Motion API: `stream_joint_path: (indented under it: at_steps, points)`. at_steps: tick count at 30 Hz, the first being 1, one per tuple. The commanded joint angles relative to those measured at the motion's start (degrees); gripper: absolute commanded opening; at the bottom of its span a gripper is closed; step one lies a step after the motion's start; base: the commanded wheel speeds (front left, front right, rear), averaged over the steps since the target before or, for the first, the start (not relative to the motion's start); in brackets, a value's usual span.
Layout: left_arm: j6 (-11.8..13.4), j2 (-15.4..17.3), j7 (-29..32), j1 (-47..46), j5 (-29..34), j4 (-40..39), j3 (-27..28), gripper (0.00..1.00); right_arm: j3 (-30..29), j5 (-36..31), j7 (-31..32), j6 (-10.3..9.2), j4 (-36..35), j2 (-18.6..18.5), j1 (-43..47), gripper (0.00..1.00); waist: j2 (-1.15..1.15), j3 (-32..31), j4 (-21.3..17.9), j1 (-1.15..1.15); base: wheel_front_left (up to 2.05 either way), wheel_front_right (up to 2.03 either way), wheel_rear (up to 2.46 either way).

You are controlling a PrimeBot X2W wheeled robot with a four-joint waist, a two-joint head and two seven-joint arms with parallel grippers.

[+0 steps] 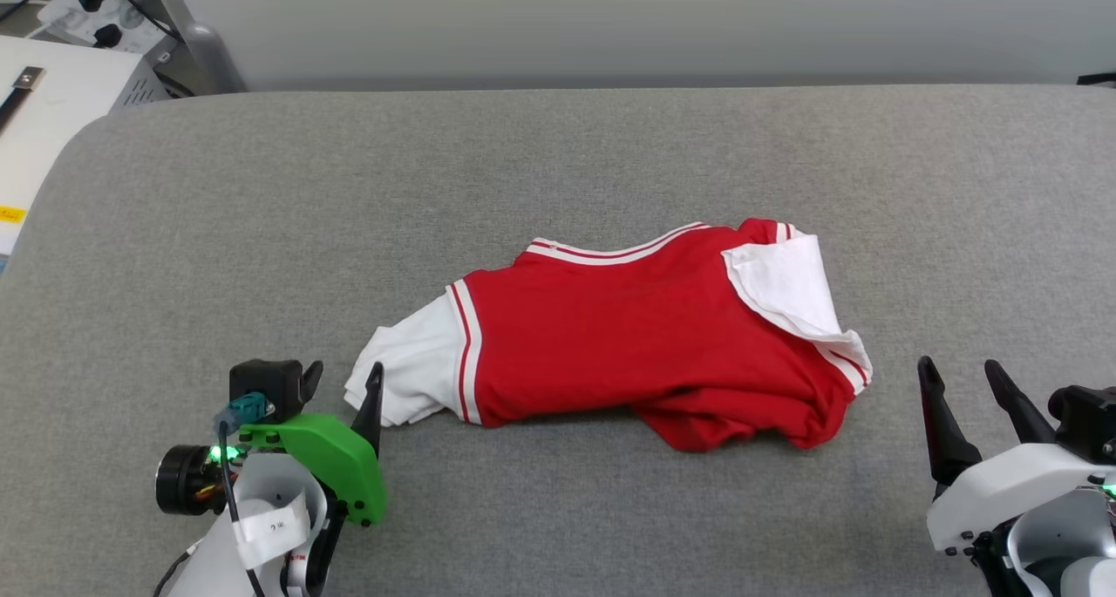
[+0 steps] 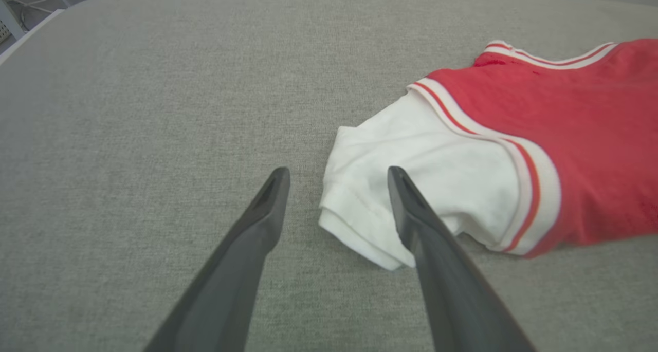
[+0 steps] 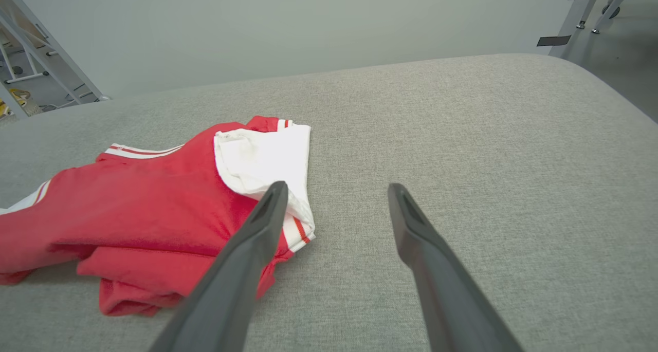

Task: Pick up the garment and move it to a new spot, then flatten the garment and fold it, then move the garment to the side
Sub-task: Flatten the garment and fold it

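The left gripper [image 1: 344,388] has its jaws spread wide and empty at the lower left of the head view. In the left wrist view [image 2: 337,177] the cuff of a white sleeve [image 2: 411,177] lies between its two dark fingers [image 2: 437,270]; whether they touch it I cannot tell. The right gripper [image 1: 959,379], at the lower right, is equally wide and holds nothing. In its wrist view [image 3: 337,192] one finger crosses the garment's edge. The garment [image 1: 628,335] lies rumpled at mid-frame on the grey padded surface [image 1: 558,161], its red body bunched along the lower edge and the second white sleeve [image 1: 785,288] flipped over its right end
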Motion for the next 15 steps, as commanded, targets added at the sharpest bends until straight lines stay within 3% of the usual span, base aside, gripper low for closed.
stream_joint_path:
  at_steps: [1,5,15]
  points:
    - [-0.8,-0.1,-1.8,-0.6,0.0,-0.8,-0.1,1.0,-0.2,-0.3,0.3,-0.04,0.0,-0.4,0.0,1.0,0.0,-1.0,1.1,0.0,0.0,0.0,0.0]
    - [-2.7,-0.5,-6.5,-0.7,0.3,-3.5,-1.0,1.0,-0.2,-0.2,0.6,-0.04,-0.2,-0.9,0.3,1.0,0.0,-2.5,2.7,0.0,0.0,0.0,0.0]
    - [-4.3,-2.5,-14.0,4.0,-0.8,-12.2,-0.9,1.0,0.9,-0.4,1.7,-0.04,-0.8,-2.6,2.0,1.0,0.0,-4.3,6.1,0.0,0.0,0.0,0.0]
